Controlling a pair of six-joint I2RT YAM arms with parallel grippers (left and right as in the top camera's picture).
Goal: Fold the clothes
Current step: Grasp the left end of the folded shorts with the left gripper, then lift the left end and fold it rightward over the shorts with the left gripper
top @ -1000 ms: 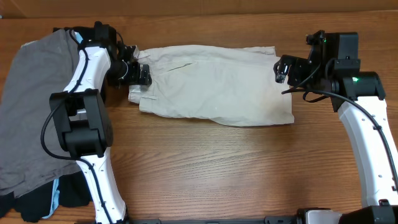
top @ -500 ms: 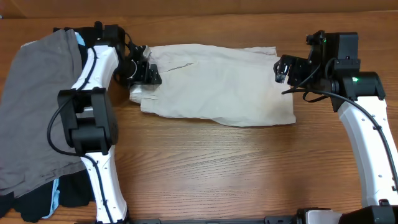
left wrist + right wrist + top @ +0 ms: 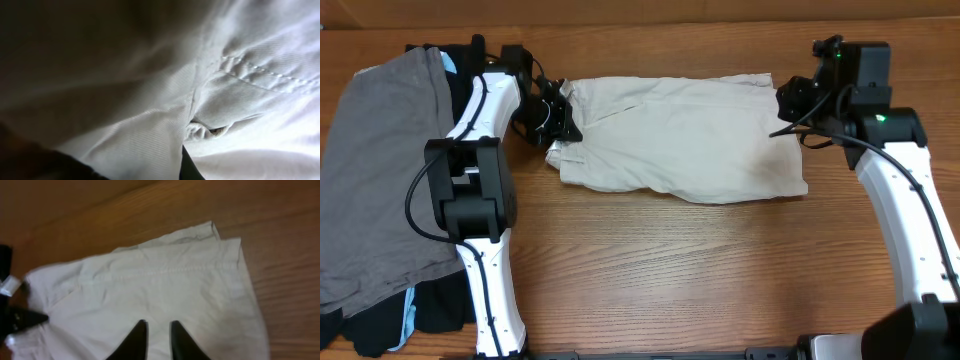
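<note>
"The wooden table (image 3: 650,270) filled the whole overhead view, brown grain running left to right. Where were the shorts (image 3: 680,150)?"

"Along the far side, laid flat and lengthwise between the two arms. Pale cream, a little creased, with the right end wider than the left."

"And the left gripper (image 3: 563,128)?"

"At the shorts' left end, on the rumpled edge. Its own camera saw almost nothing but cream cloth, with a stitched seam across the upper right and deep shadow on the left. The jaws were closed, with fabric bunched right against them, so it had hold of that end."

"The right gripper (image 3: 786,104)?"

"At the far right corner of the shorts. From its wrist, the two dark fingers (image 3: 137,339) hung above the cloth, drawn nearly together, with only a narrow strip of fabric visible through the gap. It was closing above the shorts there. Past the tips ran a seam line, then the hem corner, then bare wood."

"Anything else on the table?"

"A grey garment (image 3: 375,180) lay at the left side, beside the left arm. A black garment (image 3: 370,328) with light-blue trim showed under its near edge. Both were apart from the shorts."
</note>
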